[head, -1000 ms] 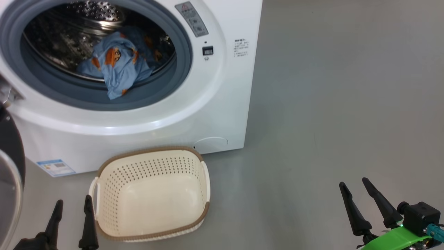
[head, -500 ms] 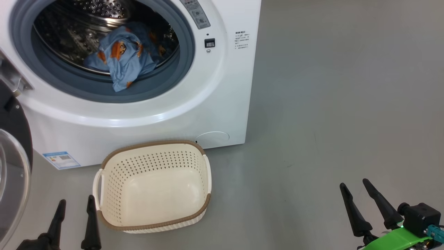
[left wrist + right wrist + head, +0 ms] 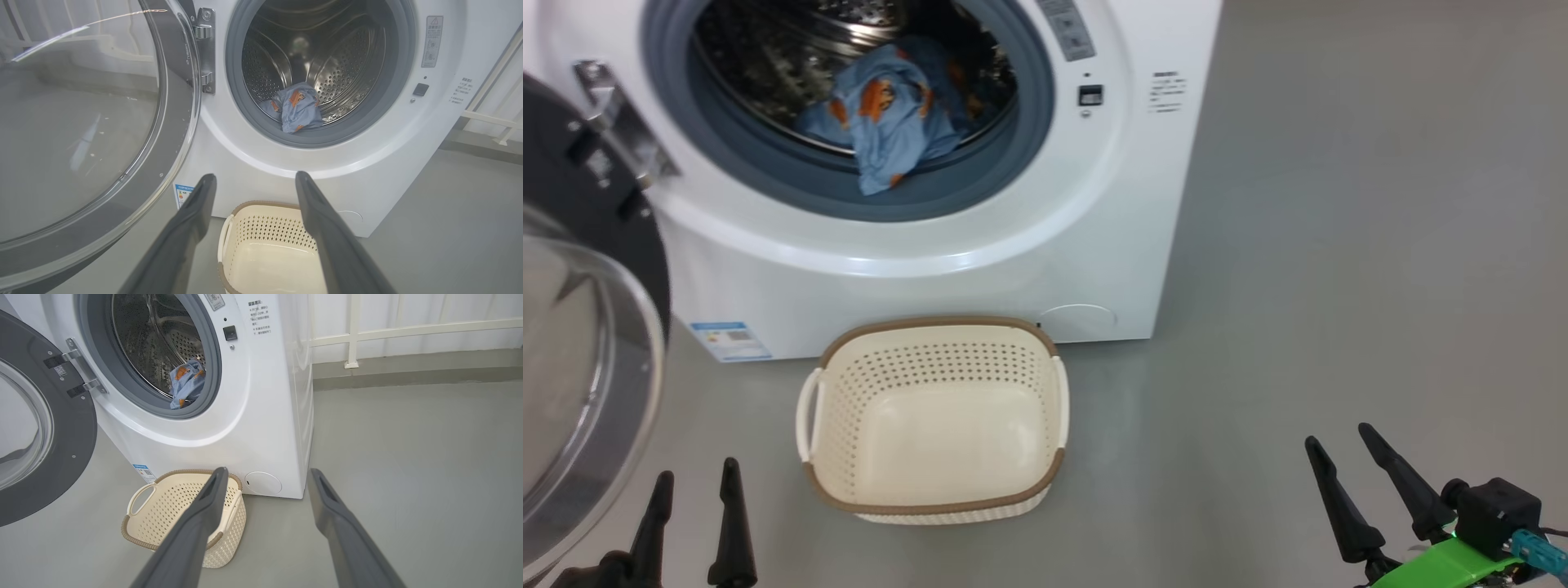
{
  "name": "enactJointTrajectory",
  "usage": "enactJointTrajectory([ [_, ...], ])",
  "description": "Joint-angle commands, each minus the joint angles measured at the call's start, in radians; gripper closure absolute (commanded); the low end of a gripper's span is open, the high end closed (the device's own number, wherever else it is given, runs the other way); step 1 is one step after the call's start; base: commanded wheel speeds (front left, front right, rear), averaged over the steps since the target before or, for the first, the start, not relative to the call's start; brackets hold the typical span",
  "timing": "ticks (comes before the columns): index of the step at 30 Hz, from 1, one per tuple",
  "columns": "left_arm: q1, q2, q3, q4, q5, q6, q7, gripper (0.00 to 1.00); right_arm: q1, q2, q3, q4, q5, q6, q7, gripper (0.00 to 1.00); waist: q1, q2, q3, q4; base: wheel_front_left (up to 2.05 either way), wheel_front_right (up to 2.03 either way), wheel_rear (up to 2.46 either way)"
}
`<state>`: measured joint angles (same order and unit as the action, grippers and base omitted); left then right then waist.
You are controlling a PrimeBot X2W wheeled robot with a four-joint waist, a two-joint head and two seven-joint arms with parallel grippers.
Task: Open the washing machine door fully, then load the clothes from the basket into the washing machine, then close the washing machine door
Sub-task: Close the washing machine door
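Black washing machine door (image 3: pixel 580 351) hangs open just left of your left gripper (image 3: pixel 698 469), spread wide, empty. Right gripper (image 3: pixel 1338 434), equally wide, sits well apart.

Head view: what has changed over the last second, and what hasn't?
The whole robot moved: the washing machine and basket slid right in the picture while the grippers stayed at nearly the same place in it, bringing more of the open washing machine door into view. Nothing was taken hold of or let go. The clothes stay in the washing machine, the basket stays empty before it, and the left gripper and right gripper stay low with jaws open.
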<state>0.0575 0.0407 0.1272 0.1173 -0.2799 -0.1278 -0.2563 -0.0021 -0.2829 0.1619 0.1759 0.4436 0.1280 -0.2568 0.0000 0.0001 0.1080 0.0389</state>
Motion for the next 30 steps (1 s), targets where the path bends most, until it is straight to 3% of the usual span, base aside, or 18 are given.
enactJointTrajectory([
  [1, -0.005, 0.010, 0.036, -0.029, -0.011, 0.005, -0.006, 0.00, -0.030, -0.026, 0.031, -0.023, 0.009, 0.003, -0.005, 0.00, 0.0000, -0.0001, -0.001, 0.056, 0.00, 0.00, 0.00],
  [18, 0.040, 0.010, 0.020, -0.046, -0.066, 0.065, -0.006, 0.00, -0.077, -0.055, 0.127, -0.005, 0.026, 0.003, -0.005, 0.00, 0.0000, -0.0001, -0.023, 0.323, 0.00, 0.00, 0.00],
  [30, 0.062, 0.010, 0.003, -0.059, -0.084, 0.088, -0.006, 0.00, -0.098, -0.067, 0.171, 0.008, 0.035, 0.003, -0.005, 0.00, 0.0000, -0.0001, -0.036, 0.459, 0.00, 0.00, 0.00],
])
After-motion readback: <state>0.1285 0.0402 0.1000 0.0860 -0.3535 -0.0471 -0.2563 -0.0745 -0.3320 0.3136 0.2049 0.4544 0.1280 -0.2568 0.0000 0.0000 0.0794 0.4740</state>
